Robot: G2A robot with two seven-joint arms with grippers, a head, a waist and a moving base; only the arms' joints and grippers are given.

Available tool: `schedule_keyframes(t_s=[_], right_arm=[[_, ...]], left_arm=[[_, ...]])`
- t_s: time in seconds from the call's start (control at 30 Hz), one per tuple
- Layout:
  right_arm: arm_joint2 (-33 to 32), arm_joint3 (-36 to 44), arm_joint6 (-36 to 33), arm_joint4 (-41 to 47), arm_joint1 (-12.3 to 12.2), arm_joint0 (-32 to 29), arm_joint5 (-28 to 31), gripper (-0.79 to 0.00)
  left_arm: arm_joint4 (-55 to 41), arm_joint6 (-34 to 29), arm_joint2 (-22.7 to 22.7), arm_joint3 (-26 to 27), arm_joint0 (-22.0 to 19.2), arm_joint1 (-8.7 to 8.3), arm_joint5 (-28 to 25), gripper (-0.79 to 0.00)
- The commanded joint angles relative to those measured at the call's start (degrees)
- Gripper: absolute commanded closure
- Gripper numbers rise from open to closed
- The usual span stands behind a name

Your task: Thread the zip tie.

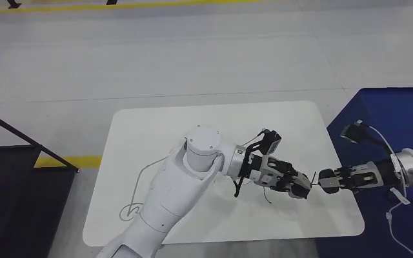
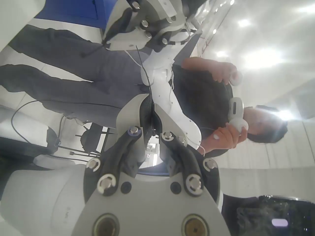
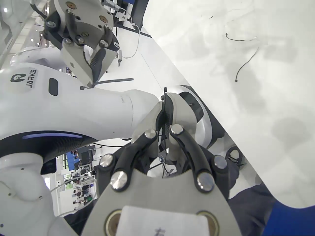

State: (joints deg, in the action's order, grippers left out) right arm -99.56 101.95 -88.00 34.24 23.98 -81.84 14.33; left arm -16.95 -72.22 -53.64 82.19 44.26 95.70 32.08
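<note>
My left gripper [image 1: 302, 189] hovers over the right part of the white table and is shut on a black zip tie [image 3: 113, 81]. The strap [image 2: 144, 69] sticks out past the fingertips of my left gripper [image 2: 150, 104] towards the other arm. Facing it from the right, my right gripper [image 1: 322, 182] is shut on a thin black tie. That tie's small head [image 3: 165, 90] stands just beyond the tips of my right gripper [image 3: 164, 104]. A short gap separates the two grippers. I cannot tell whether both hold one tie.
The white table [image 1: 161, 161] has rounded corners. Two loose black ties [image 3: 246, 61] [image 3: 240, 39] lie on it. A thin white cable [image 1: 139, 187] runs over its left part. A blue cabinet [image 1: 381, 116] stands past the right edge.
</note>
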Motion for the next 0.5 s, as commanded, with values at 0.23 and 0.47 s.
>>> schedule_keyframes(t_s=[0.23, 0.47], right_arm=[[-1.5, -1.6, 3.3, 1.3, 0.3, 0.3, -1.7, 0.0], [-3.2, -3.4, 0.3, 3.7, 0.4, 0.7, -1.9, 0.0]], left_arm=[[-1.2, 2.9, 0.5, 0.5, 1.5, 0.0, 2.9, 0.0], [-6.8, 4.7, 0.6, 2.0, 3.2, -0.93, 4.7, 0.0]])
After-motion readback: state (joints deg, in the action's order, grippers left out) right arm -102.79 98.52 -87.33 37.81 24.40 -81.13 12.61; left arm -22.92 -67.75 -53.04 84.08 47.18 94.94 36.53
